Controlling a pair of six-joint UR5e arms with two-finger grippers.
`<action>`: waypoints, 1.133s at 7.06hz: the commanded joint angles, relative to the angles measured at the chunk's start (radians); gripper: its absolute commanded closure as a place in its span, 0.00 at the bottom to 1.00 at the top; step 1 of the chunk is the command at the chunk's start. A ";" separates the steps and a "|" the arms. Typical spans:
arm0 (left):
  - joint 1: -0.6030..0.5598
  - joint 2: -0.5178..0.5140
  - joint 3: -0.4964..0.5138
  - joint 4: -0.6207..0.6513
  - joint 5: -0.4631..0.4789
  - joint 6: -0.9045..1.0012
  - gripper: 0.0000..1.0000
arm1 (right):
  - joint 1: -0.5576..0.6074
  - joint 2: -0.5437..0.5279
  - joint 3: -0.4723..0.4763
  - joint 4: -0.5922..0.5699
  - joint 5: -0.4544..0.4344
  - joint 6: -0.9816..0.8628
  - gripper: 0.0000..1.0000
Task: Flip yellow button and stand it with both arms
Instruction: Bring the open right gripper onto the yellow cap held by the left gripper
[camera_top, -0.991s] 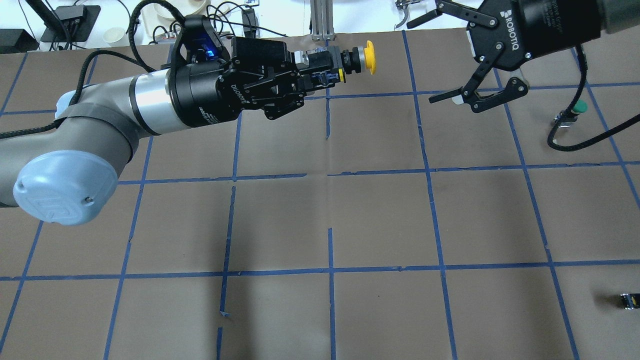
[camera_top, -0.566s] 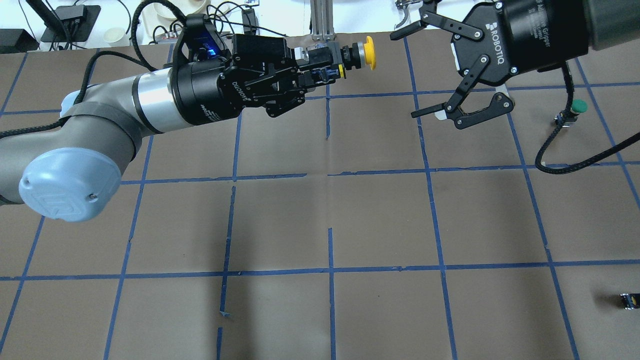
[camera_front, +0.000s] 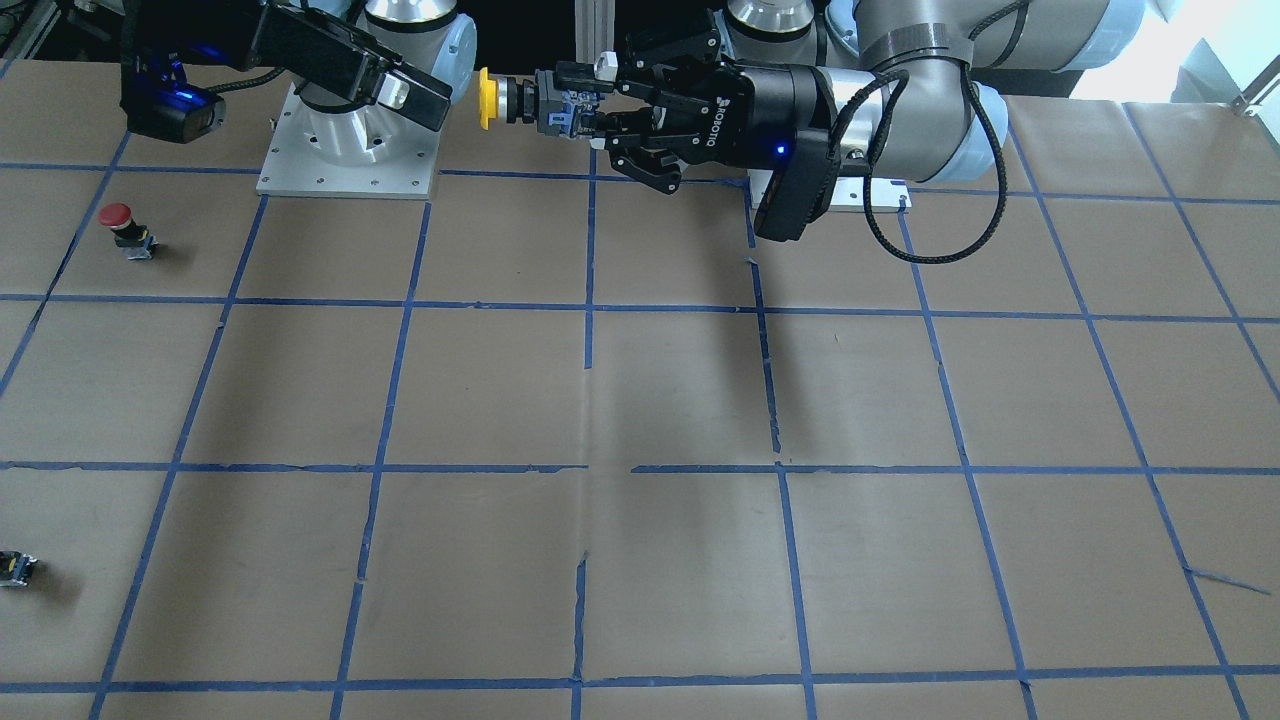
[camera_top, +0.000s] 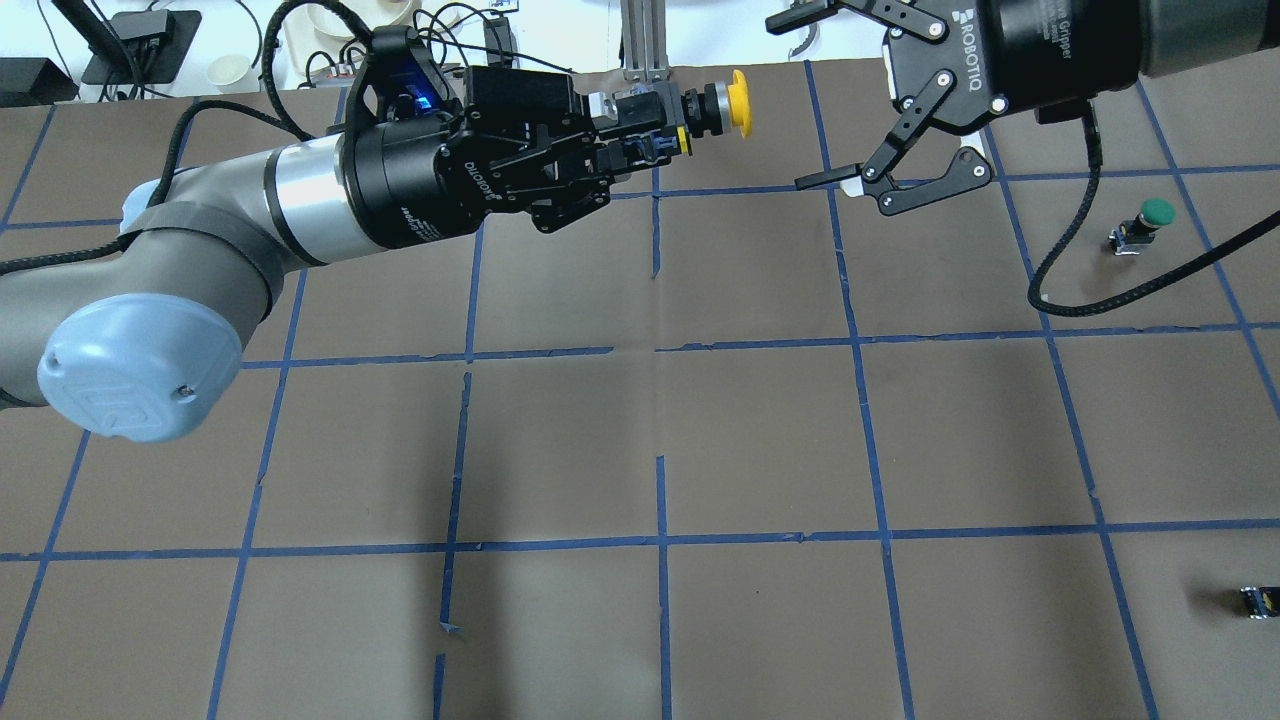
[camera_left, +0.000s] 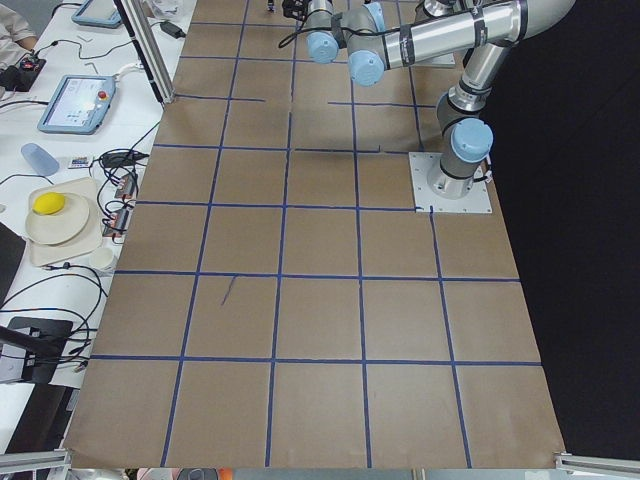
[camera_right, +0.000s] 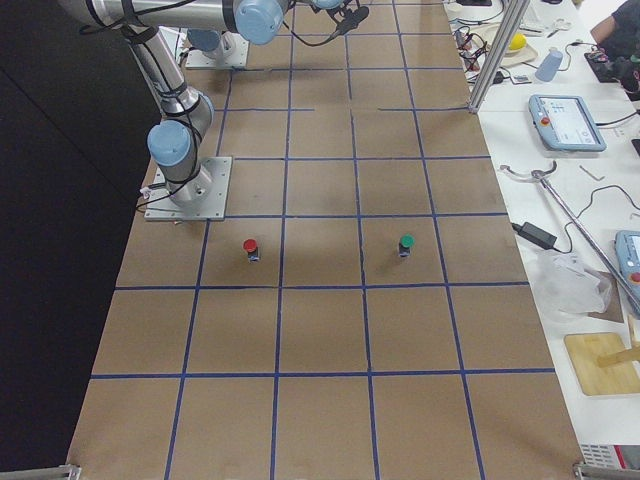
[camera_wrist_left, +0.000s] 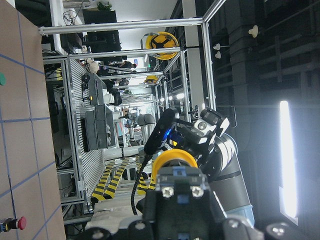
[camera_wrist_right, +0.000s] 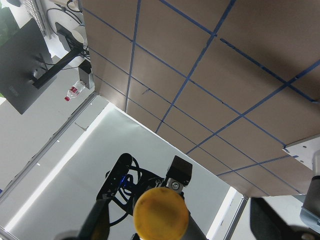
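Note:
The yellow button (camera_top: 739, 103) is held level in the air over the table's far middle, its yellow cap pointing at the right arm. My left gripper (camera_top: 632, 135) is shut on its black and grey body. It shows the same way in the front-facing view (camera_front: 488, 98). My right gripper (camera_top: 790, 100) is open, its jaws spread wide just right of the cap and not touching it. The cap also shows in the left wrist view (camera_wrist_left: 174, 159) and large in the right wrist view (camera_wrist_right: 161, 212).
A green-capped button (camera_top: 1150, 215) stands at the right. A red-capped button (camera_front: 120, 220) stands near the right arm's base plate (camera_front: 345, 150). The red-capped button stands at the near right. An aluminium post (camera_top: 640, 40) stands behind the yellow button.
My right gripper has moved left and toward the table's far edge, closer to the yellow cap, and stays open. The left gripper holds the button almost still.

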 joint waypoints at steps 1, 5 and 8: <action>0.000 0.000 0.000 0.000 -0.002 0.000 1.00 | 0.010 0.018 0.007 -0.025 0.041 0.063 0.02; 0.000 0.000 0.002 0.002 -0.002 0.000 1.00 | 0.064 0.012 0.013 -0.042 0.042 0.127 0.06; 0.000 -0.002 0.008 0.000 -0.002 0.000 1.00 | 0.056 0.015 0.011 -0.044 0.046 0.127 0.20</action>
